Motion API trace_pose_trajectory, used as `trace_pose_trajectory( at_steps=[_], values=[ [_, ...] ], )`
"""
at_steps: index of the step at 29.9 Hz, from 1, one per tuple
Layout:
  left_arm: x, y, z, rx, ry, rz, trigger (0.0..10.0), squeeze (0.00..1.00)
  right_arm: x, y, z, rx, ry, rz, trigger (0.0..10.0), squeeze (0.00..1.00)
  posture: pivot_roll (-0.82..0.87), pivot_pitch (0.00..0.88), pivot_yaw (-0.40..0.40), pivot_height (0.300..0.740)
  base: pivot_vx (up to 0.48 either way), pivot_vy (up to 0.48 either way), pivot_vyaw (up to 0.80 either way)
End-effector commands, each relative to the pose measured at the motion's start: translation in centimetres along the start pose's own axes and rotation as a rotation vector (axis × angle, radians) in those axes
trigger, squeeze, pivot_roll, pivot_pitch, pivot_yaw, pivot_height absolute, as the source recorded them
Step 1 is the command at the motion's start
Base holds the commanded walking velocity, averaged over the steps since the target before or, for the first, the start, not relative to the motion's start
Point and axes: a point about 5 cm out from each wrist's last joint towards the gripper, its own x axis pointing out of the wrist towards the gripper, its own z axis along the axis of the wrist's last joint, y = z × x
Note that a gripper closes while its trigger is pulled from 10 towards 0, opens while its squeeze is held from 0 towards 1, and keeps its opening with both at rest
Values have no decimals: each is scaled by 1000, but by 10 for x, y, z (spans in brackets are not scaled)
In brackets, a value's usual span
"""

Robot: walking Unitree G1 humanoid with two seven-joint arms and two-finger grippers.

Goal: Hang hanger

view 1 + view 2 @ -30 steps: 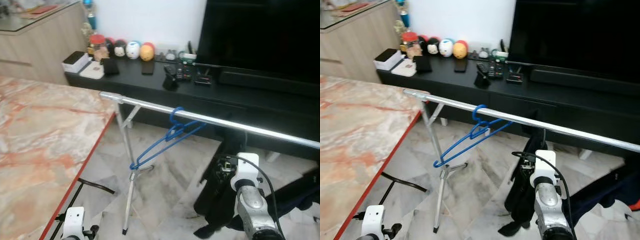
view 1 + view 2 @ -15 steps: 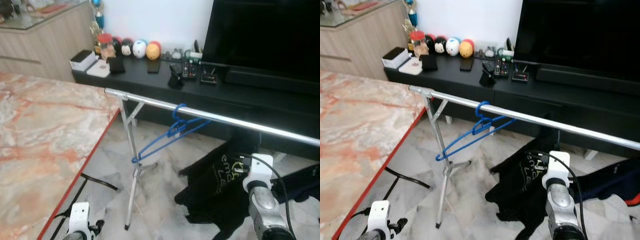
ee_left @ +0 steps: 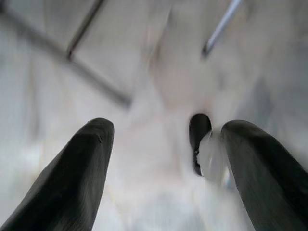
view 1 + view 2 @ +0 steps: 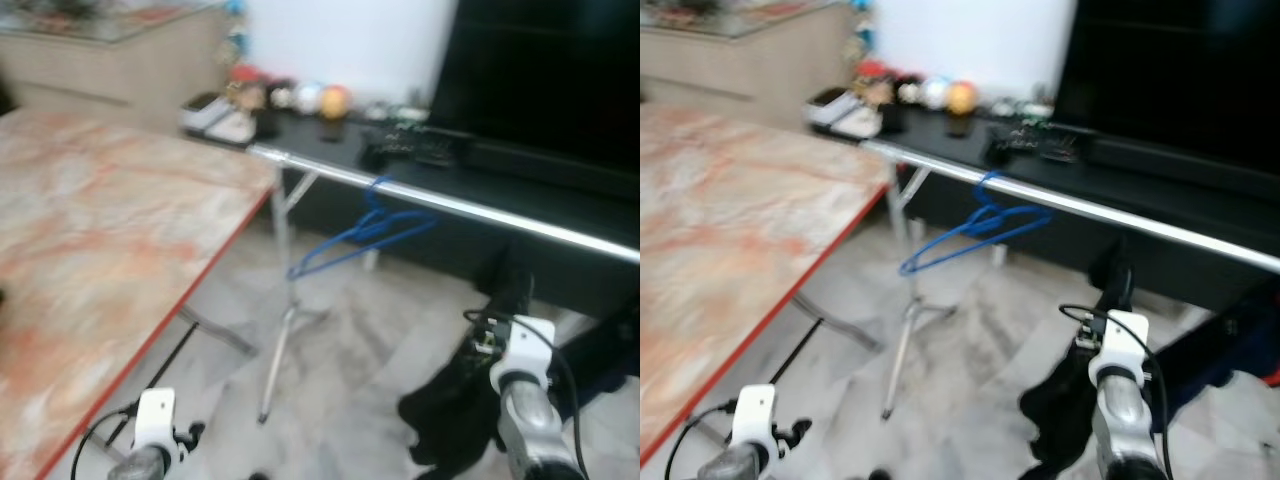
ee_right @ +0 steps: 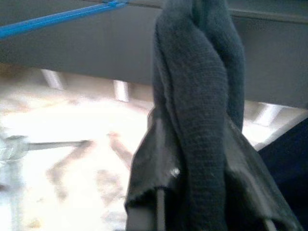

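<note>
Fingers of the right gripper (image 5: 192, 192) are pinching a dark cloth (image 5: 197, 106) near the blue hanger (image 4: 365, 235) on the silver rail (image 4: 470, 207). Left gripper (image 3: 163, 168) fingers are spreading wide above the floor (image 3: 144, 72).

No text, label or number can be read anywhere; the pictures are blurred and the small items on the black cabinet (image 4: 470, 200) are indistinct.
</note>
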Motion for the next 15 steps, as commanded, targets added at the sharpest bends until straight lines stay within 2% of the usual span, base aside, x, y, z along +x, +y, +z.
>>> trace_pose_trajectory(
  at_steps=[1,15],
  values=[
    [2,2,11,17,-29,2,10000,0,2,-2,7,4,-37,-6,10000,0,-111,0,11,740,-356,0,0],
    [2,0,8,18,-20,-8,10000,0,1,1,4,5,-31,5,10000,0,-108,0,1,740,-370,0,0]
  ],
)
